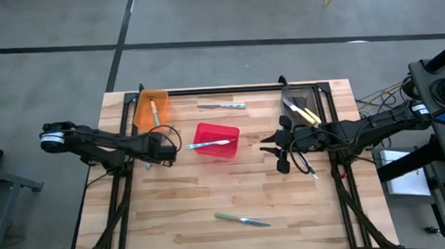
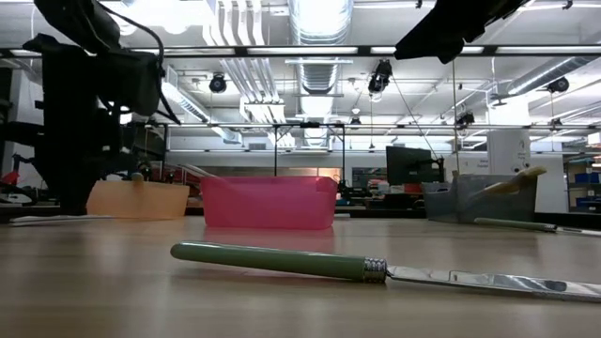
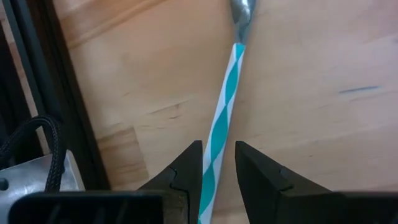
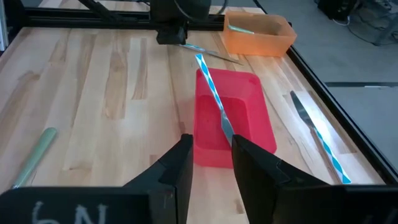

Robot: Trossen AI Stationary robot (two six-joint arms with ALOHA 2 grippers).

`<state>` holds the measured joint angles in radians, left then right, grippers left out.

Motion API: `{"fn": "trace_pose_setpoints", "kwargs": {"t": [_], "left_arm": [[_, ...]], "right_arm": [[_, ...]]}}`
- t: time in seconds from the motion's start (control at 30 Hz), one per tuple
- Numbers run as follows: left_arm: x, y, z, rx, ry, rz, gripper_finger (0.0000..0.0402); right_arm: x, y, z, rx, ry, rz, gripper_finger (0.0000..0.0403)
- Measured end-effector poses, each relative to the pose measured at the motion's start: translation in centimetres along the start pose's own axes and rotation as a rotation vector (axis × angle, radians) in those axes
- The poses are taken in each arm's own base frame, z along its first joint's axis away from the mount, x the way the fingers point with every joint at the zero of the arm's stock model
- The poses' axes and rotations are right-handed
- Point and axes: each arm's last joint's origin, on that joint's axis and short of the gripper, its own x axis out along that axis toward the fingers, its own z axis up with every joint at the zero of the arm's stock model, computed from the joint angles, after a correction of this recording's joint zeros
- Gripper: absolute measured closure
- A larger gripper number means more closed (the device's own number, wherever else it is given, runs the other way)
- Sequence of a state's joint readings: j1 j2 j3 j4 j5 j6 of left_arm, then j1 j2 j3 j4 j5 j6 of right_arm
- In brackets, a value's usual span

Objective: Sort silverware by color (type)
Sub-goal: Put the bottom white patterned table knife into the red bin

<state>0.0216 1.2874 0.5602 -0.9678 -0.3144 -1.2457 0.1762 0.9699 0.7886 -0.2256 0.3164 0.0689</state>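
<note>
1. Nearest the front edge of the worktop [image 1: 174,218], the green-handled knife [image 1: 243,219] lies flat and alone, well apart from both arms. Its handle is the thicker end and the blade is thin, shiny and likely slippery, so the handle is the place to take it.
2. Moving in to the middle band, the left pincer [image 1: 170,148] is out over the boards just beside the red bin [image 1: 217,141]. In its wrist view the fingers [image 3: 186,171] sit narrowly apart with the blue-and-white striped utensil [image 3: 222,124] running between them. They are still open around the handle and do not hold it yet.
3. Another striped piece reaches across the red bin with its metal end over the basin. It looks light and stiff, so held at one end it could pivot or slip.
4. Opposite, the right pincer [image 1: 278,146] hangs above the worktop beside the red bin's other side. Its fingers are slightly parted and hold nothing.
5. Further back, the orange bin [image 1: 151,109] holds one utensil, and the grey bin [image 1: 301,107] in the right back corner holds two yellow-handled ones.
6. Near the back rail, another blue striped knife [image 1: 223,105] lies loose on the boards between those two bins, not yet sorted. Again the handle is the grip point.
</note>
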Motion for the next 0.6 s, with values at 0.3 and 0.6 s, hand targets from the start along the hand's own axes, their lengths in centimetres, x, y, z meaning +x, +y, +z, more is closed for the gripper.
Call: {"fn": "trace_pose_setpoints", "kwargs": {"t": [0.3, 0.6], "left_arm": [[0.71, -0.45, -0.17, 0.018, 0.039, 0.036, 0.0315], [0.57, -0.4, -0.18, 0.015, 0.049, 0.021, 0.0268]], "right_arm": [[0.0, 0.0, 0.0, -0.002, 0.0, 0.0, 0.0305], [0.0, 0.0, 0.0, -0.002, 0.0, 0.0, 0.0296]]}}
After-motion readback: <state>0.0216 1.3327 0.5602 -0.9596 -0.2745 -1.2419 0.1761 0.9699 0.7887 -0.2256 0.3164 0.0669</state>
